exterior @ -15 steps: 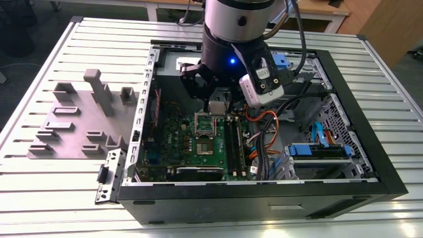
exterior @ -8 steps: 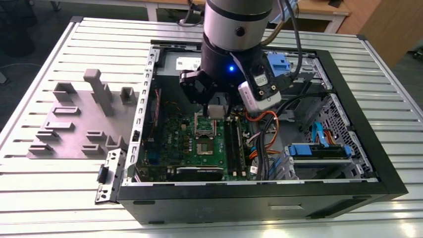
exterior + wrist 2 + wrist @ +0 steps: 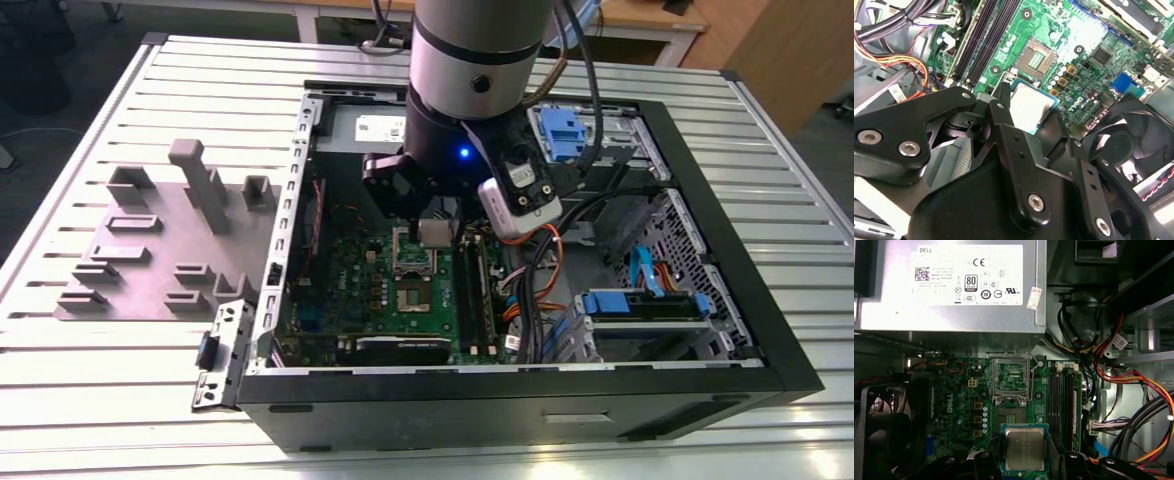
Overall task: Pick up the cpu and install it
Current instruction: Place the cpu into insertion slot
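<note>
The cpu [image 3: 1025, 448], a small square chip with a silvery top and a thin pale rim, hangs a little above the green motherboard [image 3: 956, 405]. My gripper [image 3: 1025, 461] is shut on it, with one black finger [image 3: 985, 463] on each side. In the second wrist view the cpu [image 3: 1029, 106] sits between the fingertips [image 3: 1002, 114], a short way from the open socket [image 3: 1037, 59]. The first wrist view shows the socket [image 3: 1010, 378] beyond the chip, its frame open. In the exterior view my gripper [image 3: 434, 232] is inside the open computer case, just above the socket [image 3: 414, 268].
A power supply [image 3: 954, 285] fills the case's far end. Memory slots [image 3: 1061, 405] and orange and black cables [image 3: 1134, 385] lie beside the socket. A black fan [image 3: 1119, 145] is on the other side. A grey fixture with plastic blocks [image 3: 160, 240] lies outside the case on the slatted table [image 3: 80, 400].
</note>
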`<action>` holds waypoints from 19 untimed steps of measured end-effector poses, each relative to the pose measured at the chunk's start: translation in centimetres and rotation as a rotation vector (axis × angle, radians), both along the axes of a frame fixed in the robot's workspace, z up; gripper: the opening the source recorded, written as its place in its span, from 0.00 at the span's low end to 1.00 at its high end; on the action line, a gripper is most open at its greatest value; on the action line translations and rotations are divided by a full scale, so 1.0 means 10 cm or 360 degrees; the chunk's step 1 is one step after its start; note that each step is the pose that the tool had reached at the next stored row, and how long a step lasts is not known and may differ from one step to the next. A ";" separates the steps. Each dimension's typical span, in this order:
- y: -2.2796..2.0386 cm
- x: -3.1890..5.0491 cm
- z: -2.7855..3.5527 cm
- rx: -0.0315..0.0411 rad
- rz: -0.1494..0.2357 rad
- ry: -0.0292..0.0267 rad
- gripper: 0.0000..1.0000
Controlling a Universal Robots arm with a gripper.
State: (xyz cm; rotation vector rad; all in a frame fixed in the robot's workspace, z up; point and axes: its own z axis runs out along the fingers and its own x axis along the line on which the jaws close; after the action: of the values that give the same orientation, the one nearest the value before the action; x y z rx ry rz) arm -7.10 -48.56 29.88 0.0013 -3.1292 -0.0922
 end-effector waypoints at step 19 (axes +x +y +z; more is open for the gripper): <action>0.000 0.000 -0.084 -0.0013 0.0000 -0.00001 0.47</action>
State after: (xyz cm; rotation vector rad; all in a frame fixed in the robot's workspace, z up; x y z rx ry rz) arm -7.10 -48.56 29.04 0.0013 -3.1296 -0.0794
